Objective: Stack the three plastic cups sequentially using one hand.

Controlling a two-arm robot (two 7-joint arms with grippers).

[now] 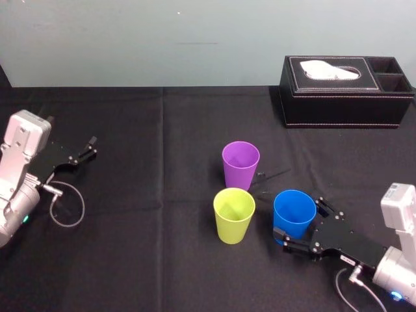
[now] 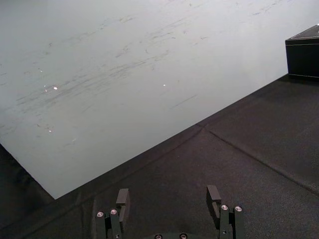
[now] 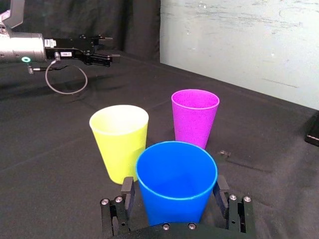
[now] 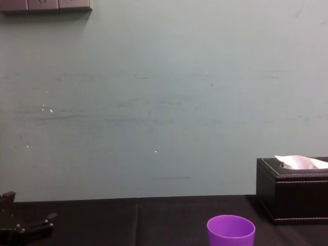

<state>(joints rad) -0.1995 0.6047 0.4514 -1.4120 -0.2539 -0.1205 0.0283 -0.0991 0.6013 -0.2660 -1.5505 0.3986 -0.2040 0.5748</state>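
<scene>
While the left gripper (image 1: 91, 148) lies parked by the table's (image 1: 130, 247) left edge with its fingers apart, the right gripper (image 1: 299, 219) reaches in from the near right corner, jaws spread wide around the blue cup (image 1: 294, 211) (flanking its lower wall, not visibly clamping it). That cup stands upright just beside the yellow-green cup (image 1: 234, 211); the purple cup (image 1: 240, 162) stands behind them, toward the far edge
</scene>
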